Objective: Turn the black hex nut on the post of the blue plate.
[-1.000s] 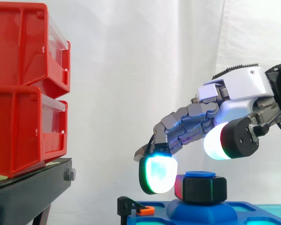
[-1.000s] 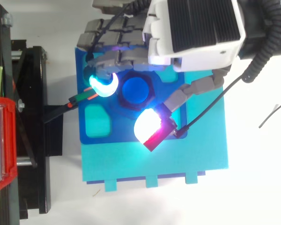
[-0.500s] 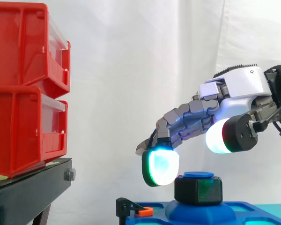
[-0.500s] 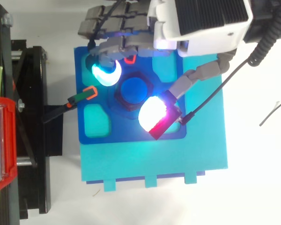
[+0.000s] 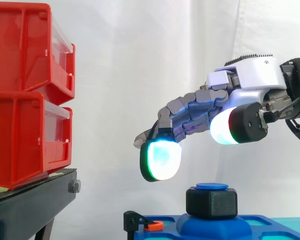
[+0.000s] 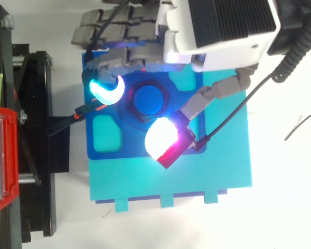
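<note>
Hand (image 5: 250, 80) has lifted off the nut (image 5: 211, 202). Its pads were at nut level a second ago; now they're above it, spread, holding nothing. Nut sits on the post of the plate (image 6: 111, 152), right under the hand. Looks like a release between turns, so regrasp needed. No legible labels or writing.
</note>
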### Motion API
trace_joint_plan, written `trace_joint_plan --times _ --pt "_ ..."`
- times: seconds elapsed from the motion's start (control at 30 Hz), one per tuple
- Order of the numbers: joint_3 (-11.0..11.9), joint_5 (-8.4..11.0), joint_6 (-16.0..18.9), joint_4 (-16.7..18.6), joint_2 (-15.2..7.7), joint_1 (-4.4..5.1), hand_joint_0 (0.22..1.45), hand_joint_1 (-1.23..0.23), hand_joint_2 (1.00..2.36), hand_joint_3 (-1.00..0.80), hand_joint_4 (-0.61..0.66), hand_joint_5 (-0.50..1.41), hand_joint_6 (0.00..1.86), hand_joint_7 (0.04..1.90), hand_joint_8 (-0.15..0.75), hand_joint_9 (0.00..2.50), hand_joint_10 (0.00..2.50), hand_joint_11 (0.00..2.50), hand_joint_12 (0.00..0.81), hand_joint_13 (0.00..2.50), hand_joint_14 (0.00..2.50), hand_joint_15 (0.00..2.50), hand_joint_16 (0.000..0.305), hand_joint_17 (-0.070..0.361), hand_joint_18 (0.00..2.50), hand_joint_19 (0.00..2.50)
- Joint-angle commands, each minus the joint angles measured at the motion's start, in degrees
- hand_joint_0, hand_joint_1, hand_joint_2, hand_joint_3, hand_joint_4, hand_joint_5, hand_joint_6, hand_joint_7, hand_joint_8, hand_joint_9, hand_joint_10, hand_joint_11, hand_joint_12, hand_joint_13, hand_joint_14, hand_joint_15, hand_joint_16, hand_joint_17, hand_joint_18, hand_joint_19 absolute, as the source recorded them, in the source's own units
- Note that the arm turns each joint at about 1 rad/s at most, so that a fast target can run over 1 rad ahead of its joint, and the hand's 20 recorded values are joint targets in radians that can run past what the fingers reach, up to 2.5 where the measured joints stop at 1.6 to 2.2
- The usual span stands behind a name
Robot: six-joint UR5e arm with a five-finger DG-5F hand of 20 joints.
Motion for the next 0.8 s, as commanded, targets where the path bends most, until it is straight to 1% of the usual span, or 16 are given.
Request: trace_joint_plan --times 0.0,0.03,0.07,0.1,0.13,0.17,0.2,0.27,0.3,0.33,0.43,0.47,0.6,0.77 --pt "0.0 1.16 0.0 0.2 0.0 0.88 0.45 -0.41 1.00 -0.50 0.22 -0.19 0.50 1.03 0.257 0.23 0.00 0.00 0.386 0.08 0.00 0.00 0.063 0.142 0.00 0.15" --pt "0.0 1.33 0.0 0.2 -0.1 0.97 0.45 -0.41 1.00 -0.50 0.22 -0.19 0.50 1.03 0.256 0.22 0.00 0.00 0.386 0.08 0.00 0.00 0.063 0.142 0.00 0.15" --pt "0.0 1.86 -0.1 0.0 0.0 1.32 0.45 -0.41 1.00 -0.50 0.22 -0.19 0.50 1.03 0.256 0.22 0.00 0.00 0.386 0.08 0.00 0.00 0.063 0.142 0.00 0.15" --pt "0.0 2.30 -0.1 -0.4 -0.1 1.67 0.45 -0.36 1.00 -0.50 0.22 -0.19 0.50 1.02 0.256 0.22 0.00 0.00 0.386 0.08 0.00 0.00 0.063 0.142 0.00 0.15" --pt "0.0 2.48 -0.1 -0.5 -0.1 1.85 0.44 -0.34 1.00 -0.50 0.22 -0.19 0.50 1.02 0.257 0.22 0.00 0.00 0.387 0.07 0.00 0.00 0.063 0.142 0.00 0.16" --pt "-0.1 2.65 -0.1 -0.5 -0.1 1.94 0.45 -0.27 1.00 -0.50 0.22 -0.19 0.50 1.01 0.256 0.22 0.00 0.00 0.386 0.07 0.00 0.00 0.063 0.141 0.00 0.16" --pt "-0.1 3.62 -0.1 -0.6 -0.1 2.55 0.45 -0.20 1.00 -0.50 0.23 -0.19 0.50 1.01 0.258 0.22 0.00 0.00 0.386 0.06 0.00 0.00 0.063 0.141 0.00 0.16" --pt "-0.1 4.50 -0.1 -0.6 -0.1 2.90 0.45 -0.17 1.00 -0.50 0.23 -0.19 0.50 1.01 0.257 0.22 0.00 0.00 0.386 0.06 0.00 0.00 0.063 0.141 0.00 0.17" --pt "-0.1 4.50 -0.1 -0.6 -0.1 2.90 0.46 -0.16 1.00 -0.50 0.23 -0.19 0.50 1.01 0.257 0.22 0.00 0.00 0.386 0.05 0.00 0.00 0.062 0.140 0.00 0.16" --pt "-0.1 5.20 -0.1 -0.6 0.0 3.61 0.46 -0.15 1.00 -0.50 0.23 -0.19 0.50 1.01 0.257 0.22 0.00 0.00 0.386 0.05 0.00 0.00 0.063 0.141 0.00 0.17" --pt "-0.1 5.73 -0.1 -0.6 -0.1 4.14 0.46 -0.14 1.00 -0.50 0.23 -0.19 0.50 1.01 0.258 0.22 0.00 0.00 0.385 0.05 0.00 0.00 0.063 0.141 0.00 0.16" --pt "-0.4 6.17 -0.1 -0.6 -0.1 4.31 0.46 -0.14 1.00 -0.50 0.23 -0.19 0.50 1.01 0.258 0.22 0.00 0.00 0.385 0.05 0.00 0.00 0.063 0.141 0.00 0.16" --pt "-1.2 7.05 0.0 -0.4 0.0 4.75 0.46 -0.14 1.00 -0.50 0.23 -0.18 0.50 1.00 0.260 0.22 0.00 0.00 0.384 0.05 0.00 0.00 0.063 0.141 0.00 0.16" --pt "-2.9 7.49 0.0 0.4 0.0 5.19 0.46 -0.15 1.00 -0.50 0.23 -0.18 0.50 1.01 0.262 0.23 0.00 0.00 0.384 0.05 0.00 0.00 0.062 0.141 0.00 0.16"
